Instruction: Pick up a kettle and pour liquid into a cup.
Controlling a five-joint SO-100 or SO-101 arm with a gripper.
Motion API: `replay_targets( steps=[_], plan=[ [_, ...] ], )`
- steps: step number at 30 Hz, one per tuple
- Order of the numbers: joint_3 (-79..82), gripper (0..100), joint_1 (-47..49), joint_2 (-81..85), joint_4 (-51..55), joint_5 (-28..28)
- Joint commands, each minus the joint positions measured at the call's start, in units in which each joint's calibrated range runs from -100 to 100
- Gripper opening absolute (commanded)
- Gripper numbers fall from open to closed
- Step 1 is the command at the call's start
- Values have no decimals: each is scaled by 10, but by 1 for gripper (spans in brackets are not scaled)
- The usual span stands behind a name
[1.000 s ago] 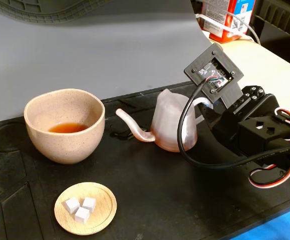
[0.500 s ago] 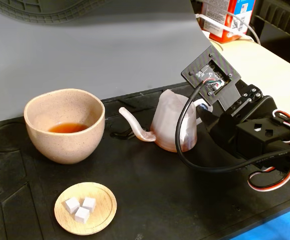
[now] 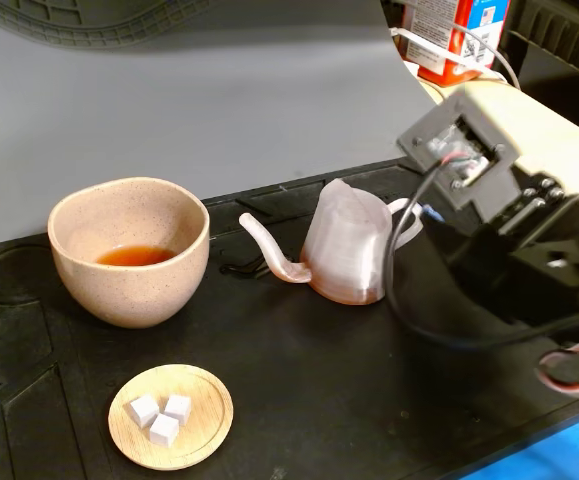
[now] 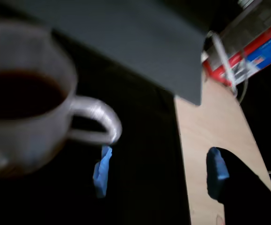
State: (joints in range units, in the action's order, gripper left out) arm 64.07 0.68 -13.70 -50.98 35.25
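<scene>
The kettle stands upright on the black mat, its spout pointing left toward the cup. The cup holds a little amber liquid. A brownish tint shows at the kettle's base. In the wrist view the kettle fills the left side, with dark liquid inside and its loop handle toward me. My gripper is open just right of the handle. In the wrist view its blue-padded fingertips are spread wide, the gripper holds nothing, and one fingertip is just below the handle.
A small wooden dish with three white cubes lies at the front of the mat. A red and blue carton stands at the back right on the pale wooden table. A grey board rises behind the mat.
</scene>
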Motion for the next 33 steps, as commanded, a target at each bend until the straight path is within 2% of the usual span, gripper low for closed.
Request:
replay_targets(
  steps=[1,7,10,12,16,18,19,20,22,25,27,31,33],
  plan=[
    [74,25,2,135,37,3],
    [230,10,6,389,39,3],
    [278,10,7,471,39,6],
    [299,10,25,524,48,30],
    [272,9,55,698,251,62],
    [275,1,49,819,381,67],
    [279,1,49,870,439,67],
    [279,1,49,885,458,67],
    [280,1,53,960,542,121],
    [287,1,54,1036,648,152],
    [329,1,55,1080,653,173],
    [357,1,51,1122,728,179],
    [357,1,54,1122,827,191]
  ],
)
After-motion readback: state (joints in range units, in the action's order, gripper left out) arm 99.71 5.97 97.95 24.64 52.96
